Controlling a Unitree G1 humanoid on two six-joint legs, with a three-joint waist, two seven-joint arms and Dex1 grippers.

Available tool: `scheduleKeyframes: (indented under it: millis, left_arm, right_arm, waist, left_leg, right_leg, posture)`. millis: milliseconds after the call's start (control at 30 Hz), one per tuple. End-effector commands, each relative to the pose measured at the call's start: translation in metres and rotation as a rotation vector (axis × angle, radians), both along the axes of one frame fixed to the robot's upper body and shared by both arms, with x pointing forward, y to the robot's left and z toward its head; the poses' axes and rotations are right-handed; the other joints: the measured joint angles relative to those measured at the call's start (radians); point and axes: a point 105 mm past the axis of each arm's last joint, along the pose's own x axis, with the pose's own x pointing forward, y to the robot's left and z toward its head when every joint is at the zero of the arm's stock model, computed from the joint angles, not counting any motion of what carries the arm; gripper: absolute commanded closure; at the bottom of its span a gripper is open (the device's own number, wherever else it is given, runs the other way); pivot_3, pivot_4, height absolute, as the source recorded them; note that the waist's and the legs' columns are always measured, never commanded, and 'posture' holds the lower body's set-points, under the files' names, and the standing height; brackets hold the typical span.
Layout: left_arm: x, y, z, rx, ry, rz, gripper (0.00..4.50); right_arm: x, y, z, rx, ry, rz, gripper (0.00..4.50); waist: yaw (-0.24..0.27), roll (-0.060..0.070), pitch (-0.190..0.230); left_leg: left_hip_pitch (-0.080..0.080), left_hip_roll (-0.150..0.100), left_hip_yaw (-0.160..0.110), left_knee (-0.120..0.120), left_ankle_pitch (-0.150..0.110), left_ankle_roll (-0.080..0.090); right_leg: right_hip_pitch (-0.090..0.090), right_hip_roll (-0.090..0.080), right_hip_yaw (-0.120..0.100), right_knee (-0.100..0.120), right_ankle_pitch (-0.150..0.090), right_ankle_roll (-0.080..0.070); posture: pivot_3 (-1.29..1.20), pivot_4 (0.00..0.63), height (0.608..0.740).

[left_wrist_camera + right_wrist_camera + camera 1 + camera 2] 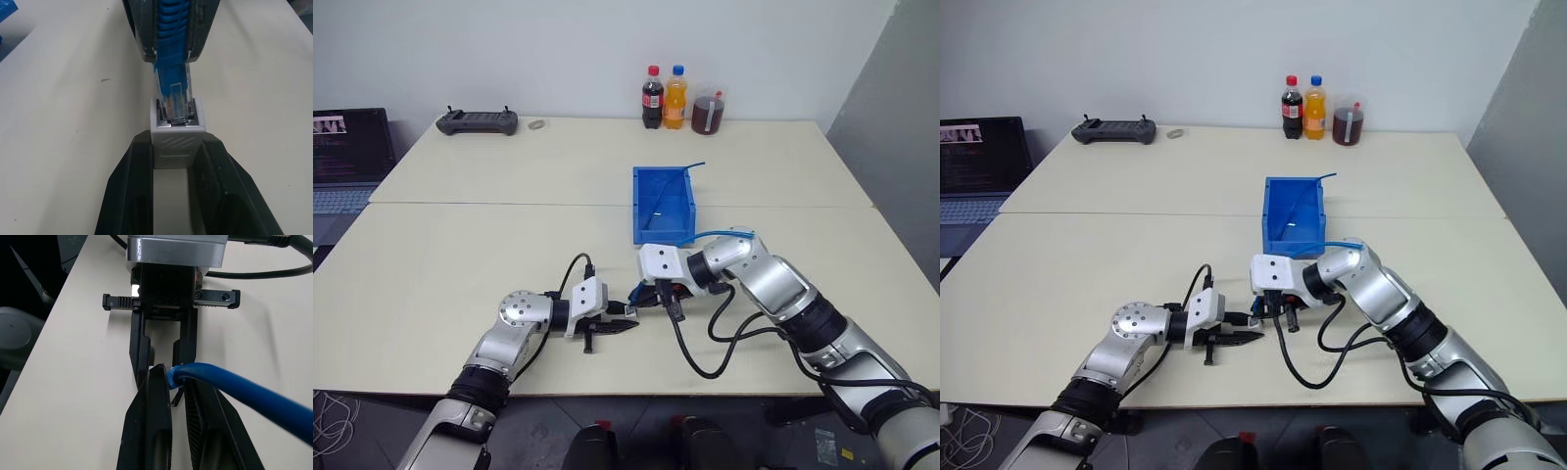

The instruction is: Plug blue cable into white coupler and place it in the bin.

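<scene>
From the head views, the two tools are seen meeting at the desk's point(460, 294) near edge, six o'clock of the bin point(663, 204). In the left wrist view, the white coupler point(177, 134) is clamped by the left tool point(171, 161); the blue cable point(172, 34) plug is partly entered, its seating not judged. In the right wrist view, the cable is pinched by the right tool point(177, 382). Binning remains.

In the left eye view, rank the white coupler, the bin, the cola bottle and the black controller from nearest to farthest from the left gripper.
From the left gripper:
1. White coupler, clamped in its fingers.
2. Bin, mid-table, ahead and to the right.
3 and 4. Black controller, far edge, left, and cola bottle, far edge, right: too close to call.
</scene>
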Motion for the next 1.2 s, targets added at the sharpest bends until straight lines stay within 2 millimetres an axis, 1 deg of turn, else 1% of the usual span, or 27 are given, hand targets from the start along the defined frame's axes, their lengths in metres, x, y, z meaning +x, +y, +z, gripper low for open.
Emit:
scheduleKeyframes:
  millis: [33,133,367,667,933,1033,1200]
  left_arm:
    - [0.0,-0.003,0.01,-0.012,-0.049,-0.019,3.72]
    - [-0.001,0.0,0.009,-0.006,-0.047,-0.016,3.72]
    - [-0.002,0.001,0.008,-0.004,-0.047,-0.012,3.72]
    - [0.0,0.004,0.008,0.002,-0.051,-0.004,3.72]
    - [0.005,0.003,0.011,0.005,-0.055,-0.006,3.72]
    - [0.005,0.004,0.011,0.009,-0.056,-0.006,3.72]
    - [0.004,0.004,0.011,0.008,-0.056,-0.009,3.72]
  right_arm:
    - [0.0,-0.002,-0.033,-0.064,0.08,-0.07,4.36]
    - [0.003,0.002,-0.034,-0.049,0.07,-0.09,4.36]
    - [-0.004,0.006,-0.041,-0.074,0.07,-0.055,4.36]
    - [0.003,-0.008,-0.04,-0.085,0.063,-0.078,4.36]
    - [0.002,-0.02,-0.048,-0.138,0.013,-0.046,4.36]
    - [0.002,-0.015,-0.046,-0.108,0.029,-0.071,4.36]
    - [0.009,-0.005,-0.048,-0.052,0.045,-0.141,4.36]
  waist:
    - [0.0,0.0,0.0]
    - [-0.001,0.0,0.0]
    - [-0.002,0.0,0.0]
    - [-0.001,0.0,0.0]
    - [0.0,0.0,0.0]
    - [0.0,0.0,0.0]
    - [-0.001,0.0,0.0]
  left_leg:
    - [0.0,0.0,0.0,0.0,0.0,0.0]
    - [0.002,0.0,0.001,0.0,0.0,0.0]
    - [0.004,0.0,0.001,0.0,0.0,0.0]
    - [0.004,0.0,0.0,-0.001,0.0,0.0]
    - [0.004,0.0,0.0,-0.001,0.0,0.0]
    - [0.003,0.0,0.0,-0.001,0.0,0.0]
    - [0.004,0.0,0.0,-0.001,0.0,0.0]
  right_leg:
    - [0.0,0.0,0.0,0.0,0.0,0.0]
    - [0.0,0.0,0.0,0.003,-0.001,-0.001]
    - [0.0,0.0,0.0,0.007,-0.003,-0.004]
    - [0.0,0.0,0.0,0.007,-0.003,-0.004]
    - [0.0,0.0,0.0,0.007,-0.004,-0.003]
    - [0.0,0.0,0.0,0.007,-0.004,-0.003]
    - [0.0,0.001,0.0,0.007,-0.004,-0.003]
  posture:
    - [0.0,0.15,0.74]
    - [0.0,0.15,0.74]
    - [0.0,0.15,0.74]
    - [0.0,0.15,0.74]
    - [0.0,0.15,0.74]
    - [0.0,0.15,0.74]
    - [0.0,0.15,0.74]
